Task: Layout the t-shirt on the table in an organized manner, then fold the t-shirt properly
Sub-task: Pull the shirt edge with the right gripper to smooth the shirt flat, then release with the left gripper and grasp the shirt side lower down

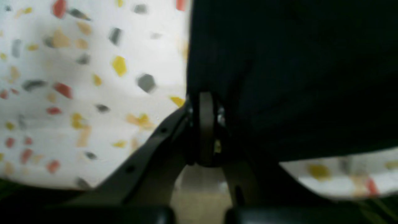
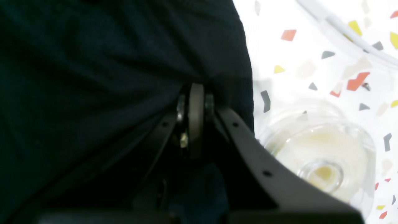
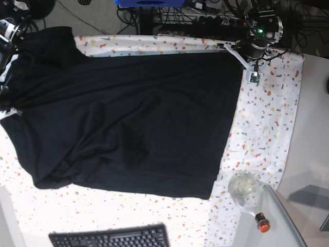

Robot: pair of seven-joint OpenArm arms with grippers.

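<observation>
The black t-shirt lies spread wide over the speckled white table, with wrinkles in its middle. My left gripper is at the shirt's far right corner. In the left wrist view my left gripper is shut on the shirt's edge. My right arm is at the base view's far left edge, over the shirt's other end. In the right wrist view my right gripper is shut on a bunch of the shirt. The neck label is hidden.
A black keyboard lies at the table's near edge. A clear glass jar stands near the shirt's lower right corner, with a small red-capped item beside it. A glass vessel and a white cable show beside my right gripper.
</observation>
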